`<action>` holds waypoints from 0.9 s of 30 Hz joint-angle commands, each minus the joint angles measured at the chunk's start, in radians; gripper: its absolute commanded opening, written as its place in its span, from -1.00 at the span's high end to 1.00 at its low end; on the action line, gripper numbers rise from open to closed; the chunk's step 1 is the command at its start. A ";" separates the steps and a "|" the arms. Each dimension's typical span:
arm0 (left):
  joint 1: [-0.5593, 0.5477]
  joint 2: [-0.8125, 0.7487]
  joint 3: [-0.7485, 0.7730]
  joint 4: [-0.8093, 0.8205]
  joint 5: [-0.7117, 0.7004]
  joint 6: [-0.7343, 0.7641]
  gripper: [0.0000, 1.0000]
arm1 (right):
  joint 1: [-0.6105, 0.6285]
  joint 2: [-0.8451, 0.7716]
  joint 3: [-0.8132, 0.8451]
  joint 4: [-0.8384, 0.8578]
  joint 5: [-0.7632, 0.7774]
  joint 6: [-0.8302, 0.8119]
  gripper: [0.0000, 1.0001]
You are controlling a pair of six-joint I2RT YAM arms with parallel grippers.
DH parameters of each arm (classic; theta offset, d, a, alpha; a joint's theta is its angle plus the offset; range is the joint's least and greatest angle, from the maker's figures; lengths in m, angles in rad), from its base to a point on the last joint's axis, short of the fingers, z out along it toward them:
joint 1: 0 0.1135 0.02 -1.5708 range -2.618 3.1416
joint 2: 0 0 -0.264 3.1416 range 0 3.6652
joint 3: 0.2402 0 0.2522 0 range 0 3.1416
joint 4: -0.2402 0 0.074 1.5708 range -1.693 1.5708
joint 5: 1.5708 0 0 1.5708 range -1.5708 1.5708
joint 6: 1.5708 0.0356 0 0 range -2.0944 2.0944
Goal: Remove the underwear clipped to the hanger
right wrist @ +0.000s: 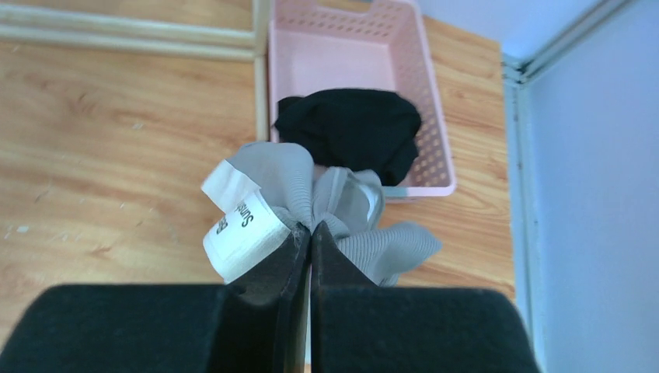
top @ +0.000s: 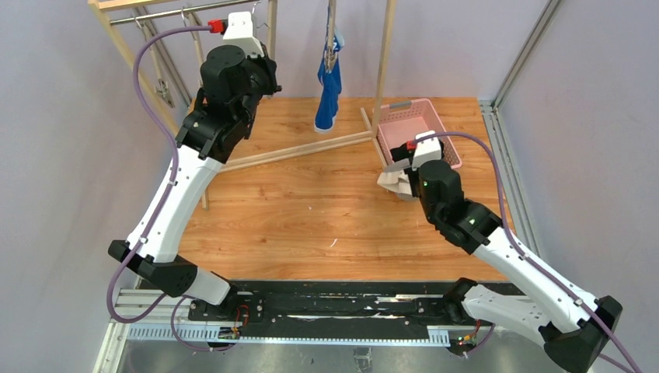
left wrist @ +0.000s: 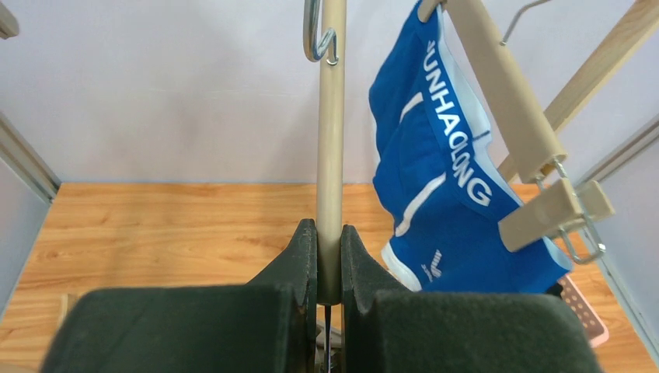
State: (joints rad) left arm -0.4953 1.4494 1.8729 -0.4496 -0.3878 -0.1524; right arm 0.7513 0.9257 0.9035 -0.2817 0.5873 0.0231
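A wooden drying rack is standing along the counter's far edge, and a pink basket is sitting at the far right corner. The left jaws are clamping an upright wooden pole, just beside a wooden clip hanger. The blue boxer briefs, with white lettering on the waistband, are hanging clipped there. The right jaws are pinching the bunched grey briefs at the basket's near rim, and the black pair is lying inside. The counter is showing orange woodgrain, and lilac walls are enclosing it.
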 commanded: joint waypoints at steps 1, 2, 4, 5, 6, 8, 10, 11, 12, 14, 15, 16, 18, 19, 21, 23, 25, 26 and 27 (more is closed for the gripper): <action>0.032 0.011 0.038 0.073 -0.013 0.007 1.00 | -0.080 -0.027 0.072 0.069 0.008 -0.088 0.99; 0.041 0.014 0.042 0.073 -0.013 0.007 1.00 | -0.096 -0.024 0.089 0.077 0.008 -0.101 0.99; 0.057 0.023 0.054 0.069 -0.014 0.007 1.00 | -0.126 -0.015 0.123 0.092 0.004 -0.126 0.99; 0.065 0.028 0.063 0.066 -0.013 0.007 1.00 | -0.145 -0.009 0.142 0.099 -0.004 -0.136 0.99; 0.072 0.031 0.070 0.063 -0.012 0.007 1.00 | -0.164 -0.002 0.158 0.107 -0.015 -0.144 0.99; 0.086 0.038 0.081 0.063 -0.007 0.007 1.00 | -0.199 0.011 0.186 0.129 -0.038 -0.161 0.99; 0.098 0.046 0.089 0.066 -0.006 0.008 1.00 | -0.242 0.028 0.214 0.149 -0.058 -0.176 0.99; 0.104 0.053 0.094 0.064 -0.004 0.008 1.00 | -0.265 0.039 0.232 0.156 -0.072 -0.180 0.99; 0.109 0.060 0.100 0.063 0.000 0.006 0.99 | -0.288 0.049 0.245 0.160 -0.087 -0.182 0.99; 0.117 0.072 0.104 0.066 0.008 0.002 1.00 | -0.337 0.069 0.267 0.173 -0.109 -0.184 0.99; 0.121 0.079 0.104 0.067 0.010 0.001 1.00 | -0.362 0.078 0.274 0.182 -0.124 -0.184 0.99; 0.123 0.084 0.106 0.068 0.011 -0.001 0.99 | -0.388 0.087 0.281 0.198 -0.129 -0.182 0.99; 0.130 0.096 0.105 0.069 0.016 -0.005 1.00 | -0.442 0.107 0.292 0.217 -0.182 -0.174 0.99; 0.134 0.102 0.105 0.070 0.018 -0.008 1.00 | -0.479 0.118 0.300 0.221 -0.201 -0.165 0.99; 0.139 0.111 0.102 0.073 0.017 -0.012 1.00 | -0.525 0.140 0.310 0.228 -0.234 -0.146 0.99; 0.145 0.118 0.097 0.079 0.014 -0.016 1.00 | -0.557 0.161 0.316 0.238 -0.259 -0.135 0.99; 0.151 0.122 0.091 0.088 0.010 -0.023 1.00 | -0.582 0.179 0.315 0.249 -0.275 -0.130 0.99; 0.156 0.124 0.086 0.092 0.010 -0.029 1.00 | -0.589 0.187 0.313 0.253 -0.279 -0.128 0.99; 0.160 0.127 0.083 0.097 0.010 -0.036 1.00 | -0.599 0.195 0.311 0.255 -0.282 -0.123 0.99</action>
State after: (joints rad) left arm -0.3534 1.5803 1.9465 -0.4271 -0.3725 -0.1638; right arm 0.1925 1.1042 1.1828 -0.0879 0.3599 -0.1265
